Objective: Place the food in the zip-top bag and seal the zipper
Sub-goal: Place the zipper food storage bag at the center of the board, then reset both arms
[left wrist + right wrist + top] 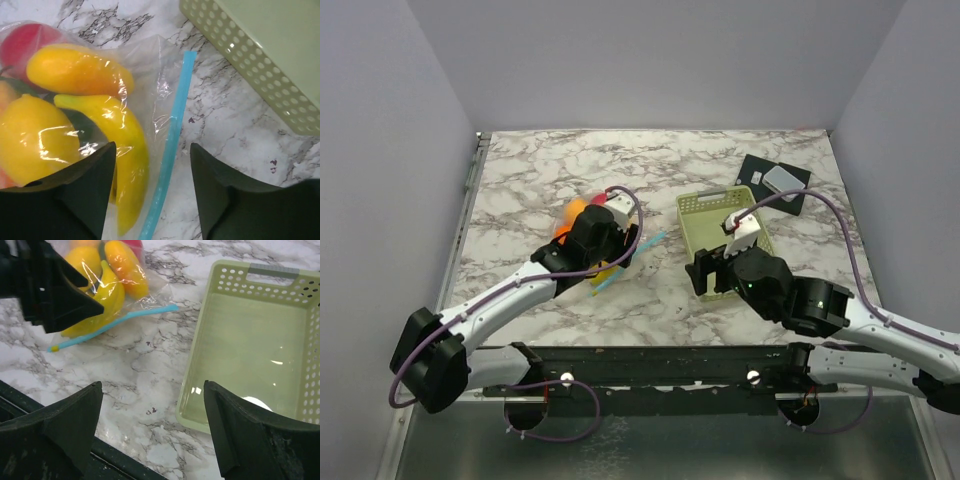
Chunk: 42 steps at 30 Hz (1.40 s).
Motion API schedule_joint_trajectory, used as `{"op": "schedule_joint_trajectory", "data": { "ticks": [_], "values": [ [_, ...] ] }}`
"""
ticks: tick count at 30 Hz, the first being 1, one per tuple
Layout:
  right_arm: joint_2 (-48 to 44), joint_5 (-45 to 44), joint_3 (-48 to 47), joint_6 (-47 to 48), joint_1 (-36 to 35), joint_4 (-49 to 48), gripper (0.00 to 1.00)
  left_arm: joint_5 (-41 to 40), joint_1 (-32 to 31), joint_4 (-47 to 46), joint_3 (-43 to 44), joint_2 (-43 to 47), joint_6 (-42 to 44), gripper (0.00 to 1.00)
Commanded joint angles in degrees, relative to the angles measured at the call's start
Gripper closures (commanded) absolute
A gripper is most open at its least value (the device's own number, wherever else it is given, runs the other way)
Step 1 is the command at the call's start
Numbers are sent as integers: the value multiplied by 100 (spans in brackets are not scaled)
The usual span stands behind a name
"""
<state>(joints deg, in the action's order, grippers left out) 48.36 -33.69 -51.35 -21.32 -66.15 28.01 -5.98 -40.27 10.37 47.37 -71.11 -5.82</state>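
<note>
Food (80, 75) sits in the bag (150, 60); its zipper (172, 135) runs lengthwise between the spread fingers of the left claw (152, 147), so that arm's nearer. Meanwhile the right claw (152, 385) is spread too, by the basket (250, 340).

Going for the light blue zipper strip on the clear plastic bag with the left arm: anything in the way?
Nothing visible. The open left gripper hangs right above the light blue zipper strip. The yellow toy fruit lies inside the clear plastic bag beside it; the pale green perforated basket sits apart.
</note>
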Motion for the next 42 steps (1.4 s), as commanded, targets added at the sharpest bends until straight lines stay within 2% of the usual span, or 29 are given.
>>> {"op": "schedule_joint_trajectory", "data": {
  "ticks": [1,2,4,5,15,28,42],
  "values": [
    [244,-630,-92,-723,-14,502,6,516,-64,-72,-205,665,-559,29],
    [306,-660,-114,-811,-12,564,2,557,-68,-53,-236,780,-616,21],
    [403,-693,-145,-998,-12,682,0,590,-69,-2,-267,1018,-694,3],
    [448,-692,-157,-1108,-13,726,0,590,-69,45,-249,1107,-730,1],
    [347,-698,-283,-1760,-12,1168,0,594,-69,812,184,1635,-871,1],
    [345,-1806,-823,-3345,-12,2695,0,670,-68,1144,518,2111,-934,1],
    [-59,-1799,-912,-3271,-12,2569,0,636,-67,1334,478,2215,-871,1]
  ]
}}
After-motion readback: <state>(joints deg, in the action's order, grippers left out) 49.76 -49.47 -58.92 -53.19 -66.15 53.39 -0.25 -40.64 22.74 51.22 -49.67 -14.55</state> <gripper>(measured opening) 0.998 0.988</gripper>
